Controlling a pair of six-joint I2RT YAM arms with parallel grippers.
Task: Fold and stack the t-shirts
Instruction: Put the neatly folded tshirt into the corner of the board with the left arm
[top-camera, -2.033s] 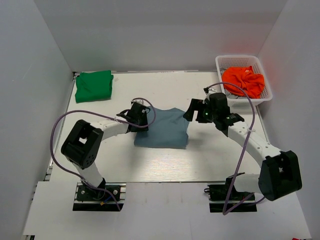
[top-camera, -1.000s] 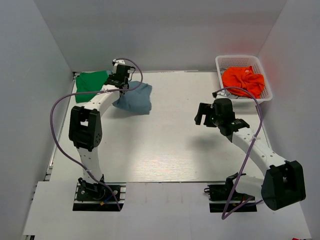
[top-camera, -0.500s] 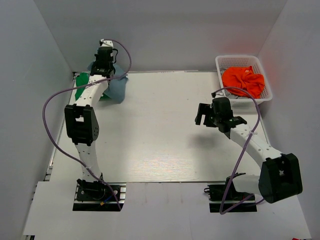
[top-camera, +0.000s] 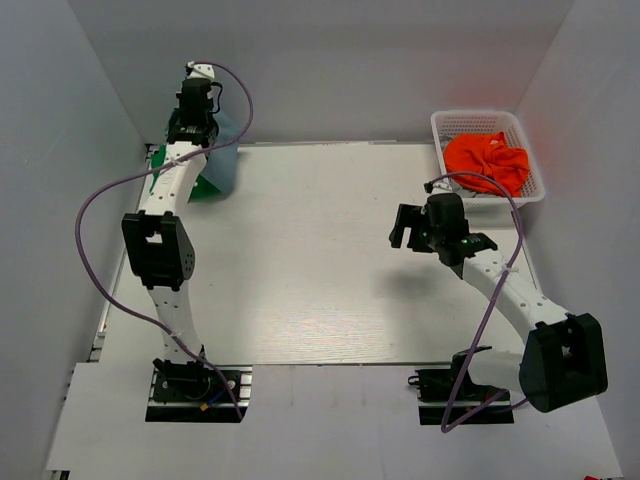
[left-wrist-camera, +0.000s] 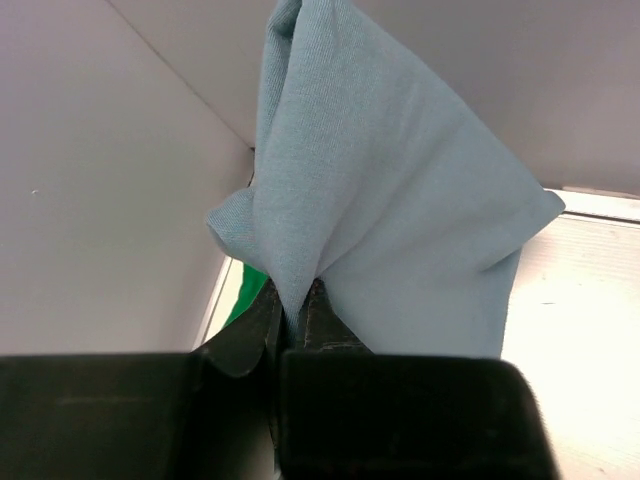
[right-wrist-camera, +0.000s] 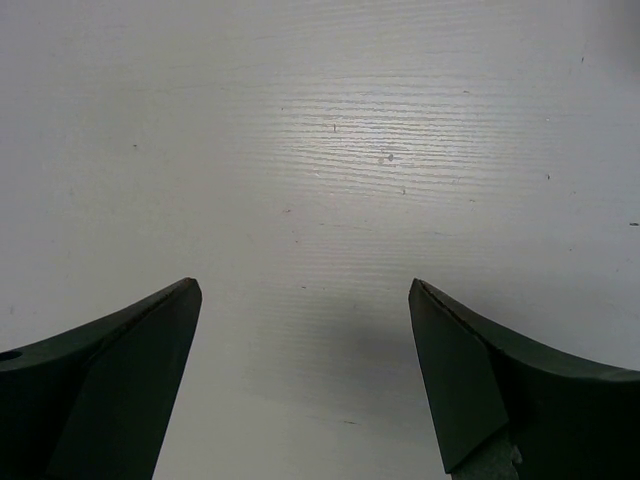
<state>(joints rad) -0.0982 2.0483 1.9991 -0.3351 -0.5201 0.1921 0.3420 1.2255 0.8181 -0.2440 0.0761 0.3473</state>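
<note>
Lifted higher, blue t-shirt (left-wrist-camera: 400, 200) dangles from left tool (left-wrist-camera: 293, 305) (pinched).

1. From the top view, the left arm and the hanging grey-blue t-shirt (top-camera: 226, 150) cover most of the green t-shirt (top-camera: 205, 187), so only slivers of it show.
2. In its wrist view, the left claw (left-wrist-camera: 293, 312) has its fingertips buried in cloth, and the shirt's top runs off the upper edge.
3. The lower edge cuts off the right claw (right-wrist-camera: 302, 288) fingers.

Far left corner: left gripper (top-camera: 200, 118) holds slate-blue t-shirt (top-camera: 226, 155) aloft, hanging over green t-shirt (top-camera: 207, 187). Right gripper (top-camera: 403, 228) hovers mid-right. Orange cloth (top-camera: 487, 160) lies in far-right basket (top-camera: 480, 115).
</note>
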